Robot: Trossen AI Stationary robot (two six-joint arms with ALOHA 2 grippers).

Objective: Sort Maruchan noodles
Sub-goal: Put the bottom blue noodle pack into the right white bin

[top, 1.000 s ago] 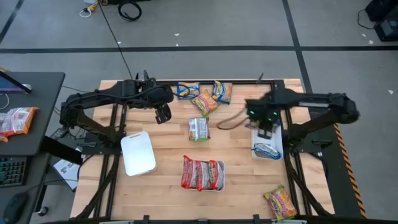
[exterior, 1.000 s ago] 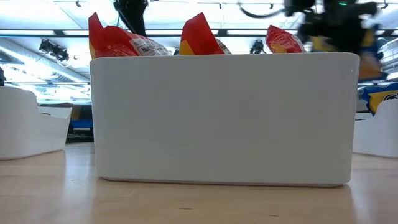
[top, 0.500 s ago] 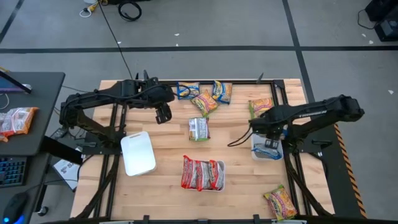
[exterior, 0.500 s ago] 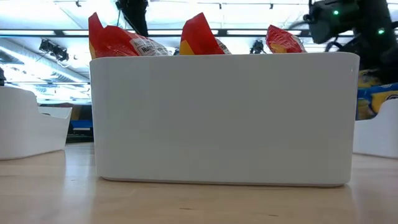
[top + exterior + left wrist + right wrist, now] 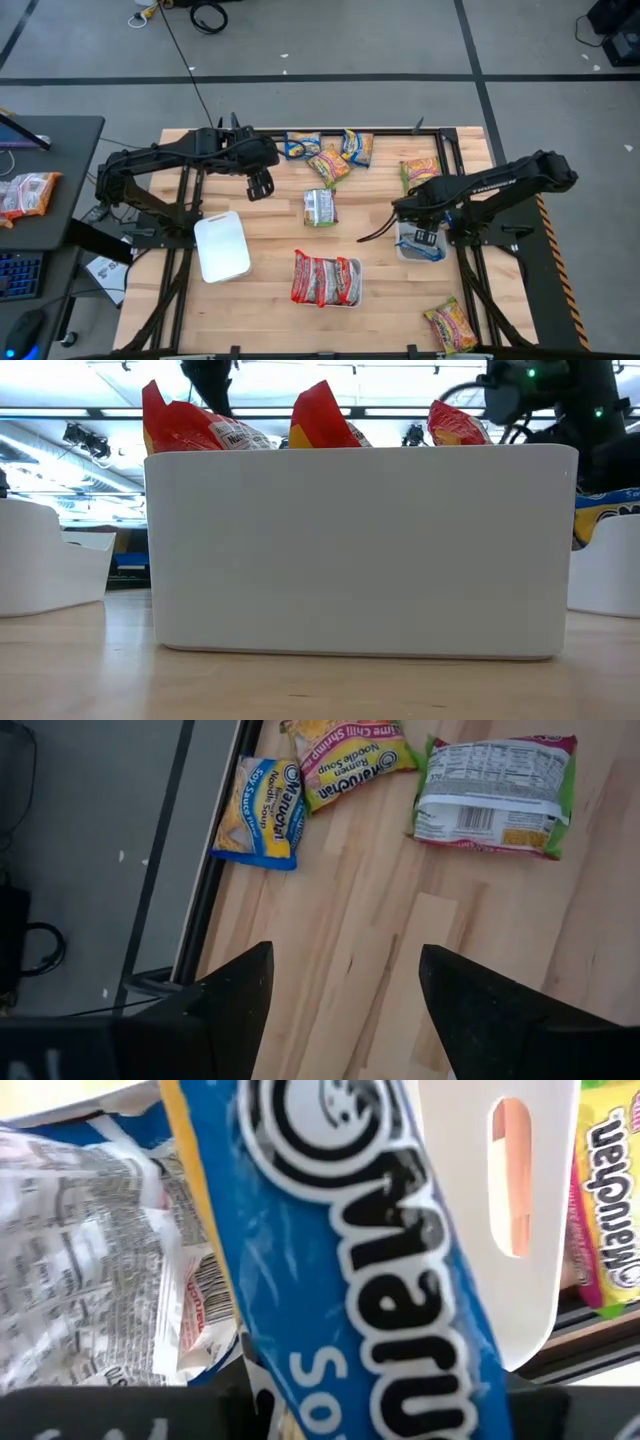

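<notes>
So, operator, your wooden surface (image 5: 270,300) carries three white trays. Your left tray (image 5: 222,245) at eight o'clock shows no packets, your middle tray (image 5: 360,550) at six o'clock holds the red packets (image 5: 325,280), and your right tray (image 5: 520,1220) sits at three o'clock. Your right gripper (image 5: 425,237) hangs over that right tray, jaws gripping a blue packet (image 5: 350,1280). Your left gripper (image 5: 260,185) hovers at ten o'clock, jaws open and empty. Loose noodle packets (image 5: 330,160) lie near twelve o'clock, and one (image 5: 450,325) lies at five o'clock.
</notes>
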